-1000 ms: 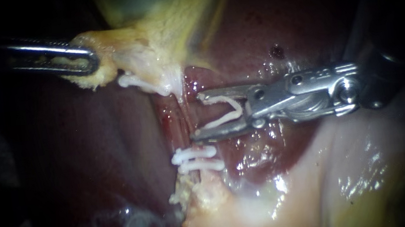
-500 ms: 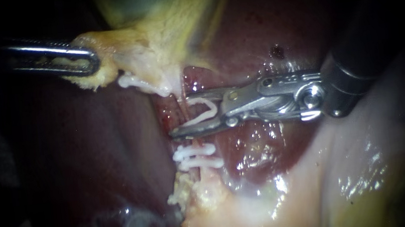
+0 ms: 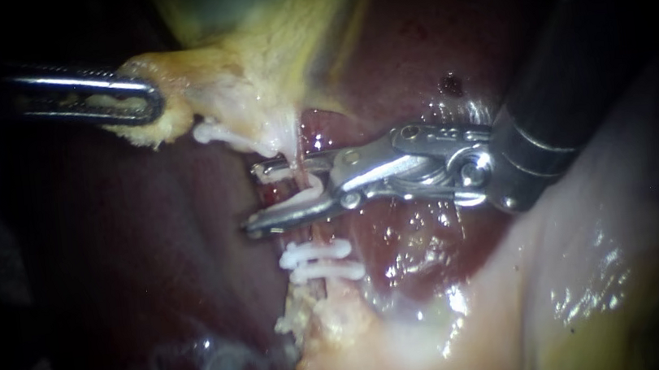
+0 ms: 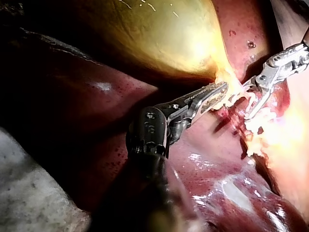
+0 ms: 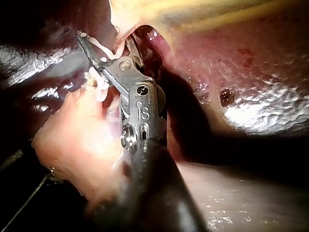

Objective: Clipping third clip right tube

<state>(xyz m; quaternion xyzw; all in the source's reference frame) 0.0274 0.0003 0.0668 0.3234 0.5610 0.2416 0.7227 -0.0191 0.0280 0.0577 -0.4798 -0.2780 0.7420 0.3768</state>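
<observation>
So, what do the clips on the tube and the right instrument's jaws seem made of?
Clips: probably plastic, opaque matte white, no metallic glint. Right instrument, jaws open around a loaded clip: polished metal seemingly, silvery with bright highlights.

The left instrument (image 3: 142, 101) is held level, well to the left of the tube (image 3: 312, 236), with its jaws closed on yellow tissue (image 3: 183, 110). The right instrument (image 3: 265, 198) is laid across the tube. Its jaws are spread to either side of the tube, and a white clip (image 3: 315, 185) is carried between them.
</observation>
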